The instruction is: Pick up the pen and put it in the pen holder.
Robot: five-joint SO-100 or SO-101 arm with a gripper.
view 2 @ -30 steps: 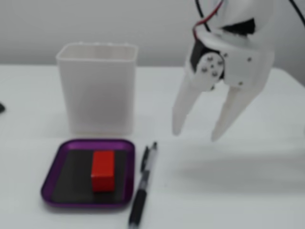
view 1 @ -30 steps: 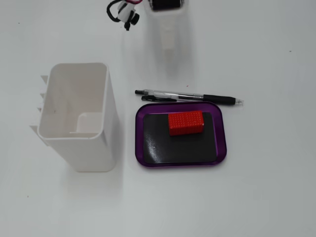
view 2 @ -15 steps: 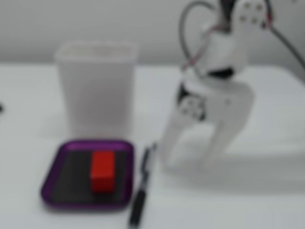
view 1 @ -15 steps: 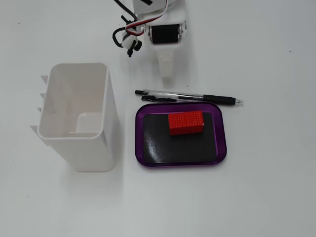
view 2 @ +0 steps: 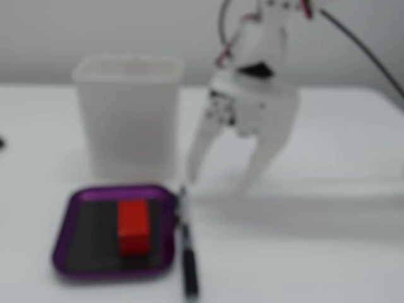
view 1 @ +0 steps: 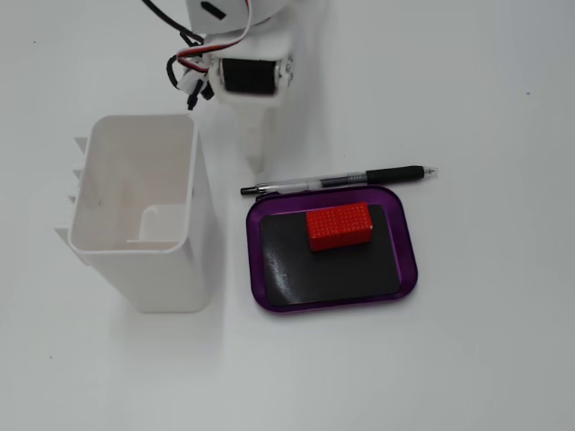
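Observation:
A black and clear pen [view 1: 341, 180] lies flat on the white table, along the far edge of a purple tray; it also shows in a fixed view [view 2: 187, 252], blurred. The white pen holder [view 1: 171, 269] stands upright and empty to the left of the tray, and shows in a fixed view [view 2: 129, 120] too. My white gripper [view 2: 219, 180] is open and empty, fingers spread and pointing down at the table. One fingertip [view 1: 258, 163] hangs just above the pen's cap end, apart from it.
A purple tray [view 1: 256, 260] with a black inlay holds a red studded block [view 1: 340, 226]; both show in the other fixed view, the tray [view 2: 63, 233] and the block [view 2: 133, 226]. Arm cables [view 1: 184, 63] hang near the holder's top edge.

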